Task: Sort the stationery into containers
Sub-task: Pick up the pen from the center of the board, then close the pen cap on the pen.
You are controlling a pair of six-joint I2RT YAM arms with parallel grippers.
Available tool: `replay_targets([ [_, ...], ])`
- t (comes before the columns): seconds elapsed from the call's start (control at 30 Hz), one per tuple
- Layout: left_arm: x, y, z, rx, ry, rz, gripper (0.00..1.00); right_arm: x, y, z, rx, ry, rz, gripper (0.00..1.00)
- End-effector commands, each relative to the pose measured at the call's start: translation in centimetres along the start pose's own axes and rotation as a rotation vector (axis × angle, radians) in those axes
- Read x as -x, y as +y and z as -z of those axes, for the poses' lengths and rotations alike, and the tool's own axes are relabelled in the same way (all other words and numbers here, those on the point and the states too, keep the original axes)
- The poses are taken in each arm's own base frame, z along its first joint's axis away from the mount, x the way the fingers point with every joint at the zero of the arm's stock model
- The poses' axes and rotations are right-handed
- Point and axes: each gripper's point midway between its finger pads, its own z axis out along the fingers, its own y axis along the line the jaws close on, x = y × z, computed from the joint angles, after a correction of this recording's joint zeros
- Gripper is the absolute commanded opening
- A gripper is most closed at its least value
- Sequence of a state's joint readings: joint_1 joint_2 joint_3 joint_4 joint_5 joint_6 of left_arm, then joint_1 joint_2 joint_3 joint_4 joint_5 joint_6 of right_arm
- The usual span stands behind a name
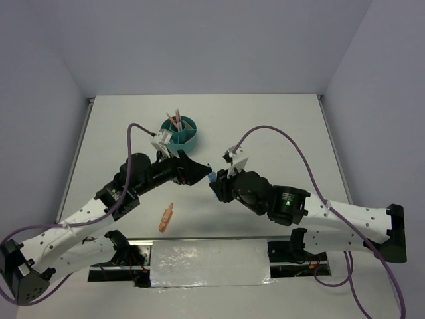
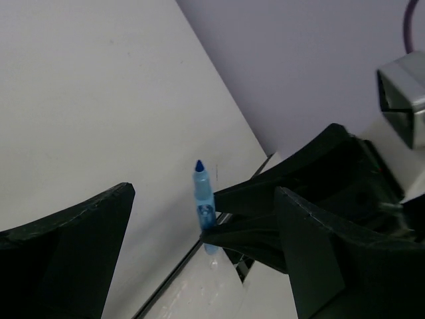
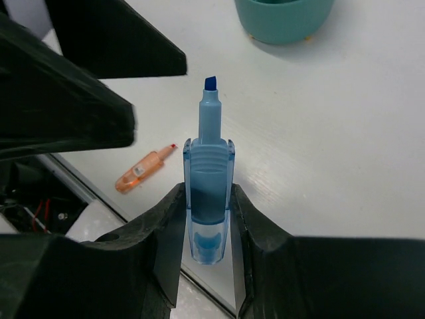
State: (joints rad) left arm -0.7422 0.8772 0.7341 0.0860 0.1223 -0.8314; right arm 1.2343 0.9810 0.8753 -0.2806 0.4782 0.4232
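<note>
We logged the right gripper point(image 1: 214, 183) clamped on the blue marker point(image 3: 209, 166), near the teal organiser cup point(image 1: 190, 139), toward the arm bases. Left gripper point(image 1: 196, 170) stood agape just beside it. Orange marker point(image 1: 166, 217) lay farther from the cup.

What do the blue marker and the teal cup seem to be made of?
The blue marker looks like glossy translucent plastic: a darker inside shows through its ribbed barrel. The teal cup seems to be opaque moulded plastic, judging by its smooth wall and even colour, though this is not certain.
</note>
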Motion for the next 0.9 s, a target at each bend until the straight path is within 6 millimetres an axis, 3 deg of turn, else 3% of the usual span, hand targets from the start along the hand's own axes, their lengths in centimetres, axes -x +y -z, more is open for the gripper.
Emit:
replay_targets([
  [0.0,3.1,-3.0,-0.3,-0.094,-0.119,-0.008,0.99,1.3,-1.2,0.5,-0.082,-0.021,-0.042,0.0],
  [0.13,3.0,-2.1,-0.9,-0.064,-0.126,-0.016,0.99,1.8,-1.1,0.5,-0.088,-0.032,-0.051,0.0],
  [0.33,2.5,-1.7,-2.6,-0.059,-0.101,-0.013,0.97,2.4,1.2,0.3,0.034,-0.053,-0.041,0.0],
  [0.43,2.0,-1.6,-3.2,-0.068,-0.081,0.001,0.91,2.7,1.3,0.2,0.037,-0.065,-0.036,0.0],
  [0.47,2.0,-2.0,-3.4,-0.092,-0.075,0.002,0.82,2.8,1.2,0.1,0.033,-0.071,-0.029,0.0],
  [0.63,1.3,-2.3,-3.8,-0.116,-0.054,0.022,0.6,3.3,1.1,-0.2,0.013,-0.081,-0.008,0.0],
  [0.73,1.1,-2.5,-3.8,-0.135,-0.047,0.03,0.39,3.4,1.1,-0.5,0.001,-0.077,0.006,0.0],
  [0.77,1.1,-2.6,-3.8,-0.139,-0.045,0.029,0.22,3.4,1.0,-0.6,-0.005,-0.076,0.009,0.0],
  [0.83,1.3,-2.6,-3.9,-0.131,-0.049,0.026,0.0,3.4,1.1,-0.8,-0.006,-0.073,0.011,0.0],
  [0.87,1.5,-2.5,-4.0,-0.118,-0.051,0.023,0.0,3.2,1.2,-0.9,0.001,-0.067,0.013,0.0],
])
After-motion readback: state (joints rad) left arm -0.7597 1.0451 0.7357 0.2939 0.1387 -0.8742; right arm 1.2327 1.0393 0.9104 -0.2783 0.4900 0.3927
